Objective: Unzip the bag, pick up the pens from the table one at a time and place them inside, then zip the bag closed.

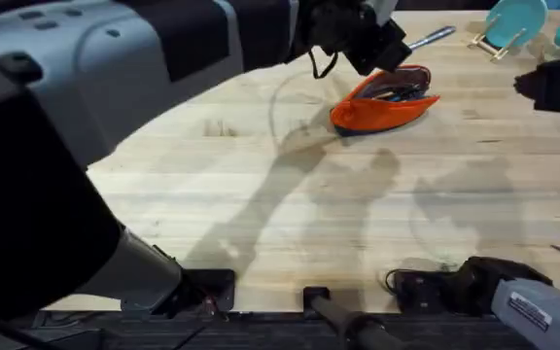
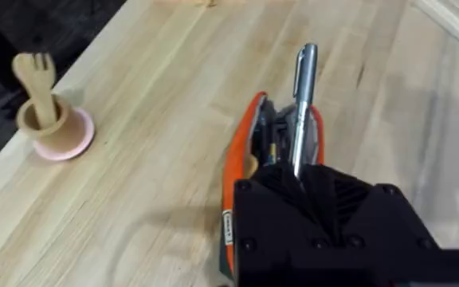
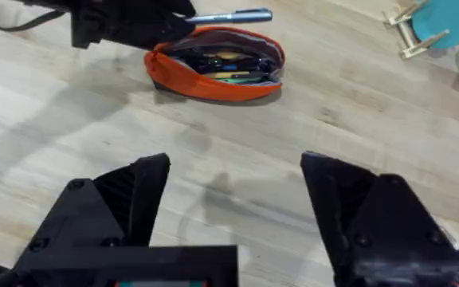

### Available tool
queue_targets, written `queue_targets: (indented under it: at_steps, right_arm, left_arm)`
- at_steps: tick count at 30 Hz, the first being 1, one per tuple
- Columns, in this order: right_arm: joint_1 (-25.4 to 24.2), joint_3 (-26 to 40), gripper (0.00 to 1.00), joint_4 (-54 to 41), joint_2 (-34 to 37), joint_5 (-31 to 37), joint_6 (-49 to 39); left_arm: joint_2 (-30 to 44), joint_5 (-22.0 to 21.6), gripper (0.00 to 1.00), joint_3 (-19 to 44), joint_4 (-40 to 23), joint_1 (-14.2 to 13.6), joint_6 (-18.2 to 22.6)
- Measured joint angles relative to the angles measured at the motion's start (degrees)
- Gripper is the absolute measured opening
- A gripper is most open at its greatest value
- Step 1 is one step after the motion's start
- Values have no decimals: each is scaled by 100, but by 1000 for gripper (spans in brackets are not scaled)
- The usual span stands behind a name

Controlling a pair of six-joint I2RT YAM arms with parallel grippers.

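- Left tool [image 2: 300, 177]: pinching the grey metallic pen [image 2: 303, 104] above the unzipped bag [image 1: 385, 101].
- Bag: lies on the bench [image 1: 261, 194] toward its far edge.
- Right tool [image 3: 233, 199]: fingers spread, well apart from bag.

I see my left arm sweeping large and dark from the lower left to the top centre, where the left gripper [image 1: 397, 44] holds a grey metallic pen [image 1: 431, 38] just above the bag [image 1: 385, 100]. The orange-red bag lies unzipped on the table [image 1: 290, 204], upper centre-right. My right arm's base sits lower right.
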Motion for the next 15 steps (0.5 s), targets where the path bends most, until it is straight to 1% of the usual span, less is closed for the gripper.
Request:
queue_targets:
  at_steps: [3,7,15]
  right_arm:
    - [-1,0,996,0,0,48,0]
    - [0,0,996,0,0,61,0]
    - [0,0,996,-1,0,63,0]
  left_arm:
    - [0,152,41,0,-1,-18,65]
    - [0,235,41,0,35,-16,83]
    - [23,315,41,0,410,-66,111]
